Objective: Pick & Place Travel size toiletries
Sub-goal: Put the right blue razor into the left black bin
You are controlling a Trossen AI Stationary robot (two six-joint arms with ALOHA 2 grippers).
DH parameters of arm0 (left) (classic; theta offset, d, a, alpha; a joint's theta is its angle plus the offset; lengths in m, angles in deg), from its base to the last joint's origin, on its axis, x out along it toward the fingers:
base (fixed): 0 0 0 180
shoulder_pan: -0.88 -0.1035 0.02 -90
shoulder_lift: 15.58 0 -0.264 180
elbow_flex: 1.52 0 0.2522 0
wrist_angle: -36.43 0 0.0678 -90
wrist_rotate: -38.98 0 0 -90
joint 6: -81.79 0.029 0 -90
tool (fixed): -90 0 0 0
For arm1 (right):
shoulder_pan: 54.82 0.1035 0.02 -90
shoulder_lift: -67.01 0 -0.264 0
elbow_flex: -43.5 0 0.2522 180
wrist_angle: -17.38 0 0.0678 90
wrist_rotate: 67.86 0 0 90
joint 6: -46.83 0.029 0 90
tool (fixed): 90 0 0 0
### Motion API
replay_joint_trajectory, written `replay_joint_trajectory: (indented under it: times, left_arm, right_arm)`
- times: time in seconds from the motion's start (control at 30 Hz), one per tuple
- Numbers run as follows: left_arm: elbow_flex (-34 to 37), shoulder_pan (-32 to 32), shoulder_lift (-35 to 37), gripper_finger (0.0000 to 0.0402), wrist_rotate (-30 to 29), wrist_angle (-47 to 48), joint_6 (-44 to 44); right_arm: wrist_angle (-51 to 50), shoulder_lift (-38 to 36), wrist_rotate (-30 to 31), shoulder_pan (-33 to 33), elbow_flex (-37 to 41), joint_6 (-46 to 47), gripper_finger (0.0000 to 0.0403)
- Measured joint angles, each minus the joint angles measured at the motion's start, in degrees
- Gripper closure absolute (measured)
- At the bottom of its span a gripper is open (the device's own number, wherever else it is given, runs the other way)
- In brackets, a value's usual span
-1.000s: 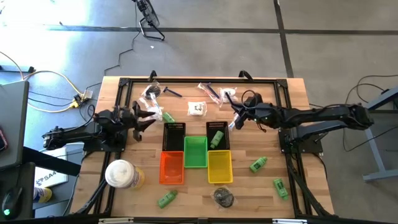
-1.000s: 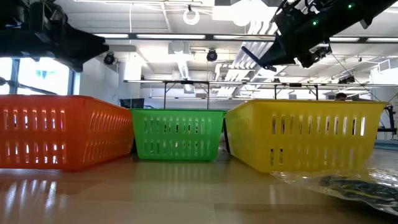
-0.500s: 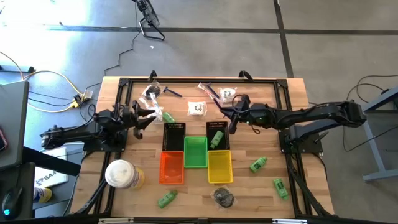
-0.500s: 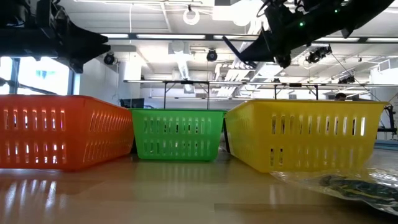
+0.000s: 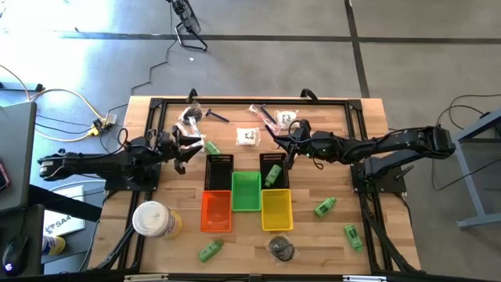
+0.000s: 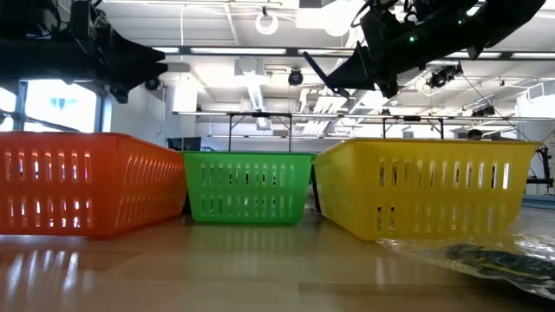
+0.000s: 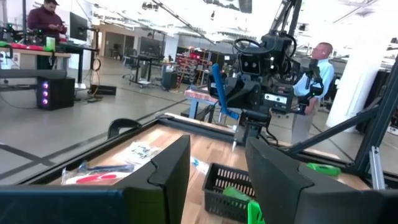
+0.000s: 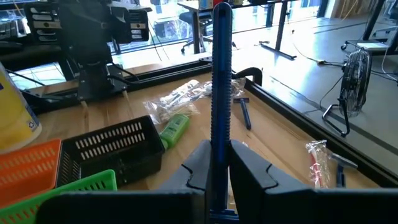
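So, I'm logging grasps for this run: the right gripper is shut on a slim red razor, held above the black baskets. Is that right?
Not quite. The razor is blue, not red, as the right wrist view shows. The rest holds: the right gripper is shut on it, above the black baskets.

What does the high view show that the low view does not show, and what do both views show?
Only the high view shows the two black baskets, the green bottles on the table, the white-and-yellow container and the wrapped white piece.

Only the low view shows the room's ceiling lights behind the table.

Both show the orange basket, green basket, yellow basket, the dark wrapped item at the front edge, and the right end effector shut on a blue stick.
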Motion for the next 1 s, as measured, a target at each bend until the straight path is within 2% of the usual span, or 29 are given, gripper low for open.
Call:
replay_joint_trajectory:
  times: [0.17,0.27,0.53,0.77,1.0]
  left_arm:
    - [-0.04,-0.01,-7.03,0.0250,0.00,-7.45,-0.02]
    - [-1.23,0.00,-10.93,0.0250,0.01,-8.64,-0.45]
    - [-7.19,-0.01,-22.67,0.0250,-0.12,-9.24,-0.16]
    - [-11.09,-0.01,-33.58,0.0250,0.09,-18.95,2.31]
    - [-16.90,-0.01,-42.08,0.0250,0.18,-21.78,3.45]
  right_arm:
    - [-0.02,0.00,0.00,0.00,0.00,0.00,0.0370]
    - [-0.02,0.00,0.00,0.00,0.00,0.00,0.0370]
    - [0.03,0.00,0.01,0.00,-0.01,0.00,0.0370]
    - [0.26,0.00,-0.02,0.00,0.00,0.00,0.0370]
    - [1.86,0.02,-1.79,0.02,0.00,-0.83,0.0370]
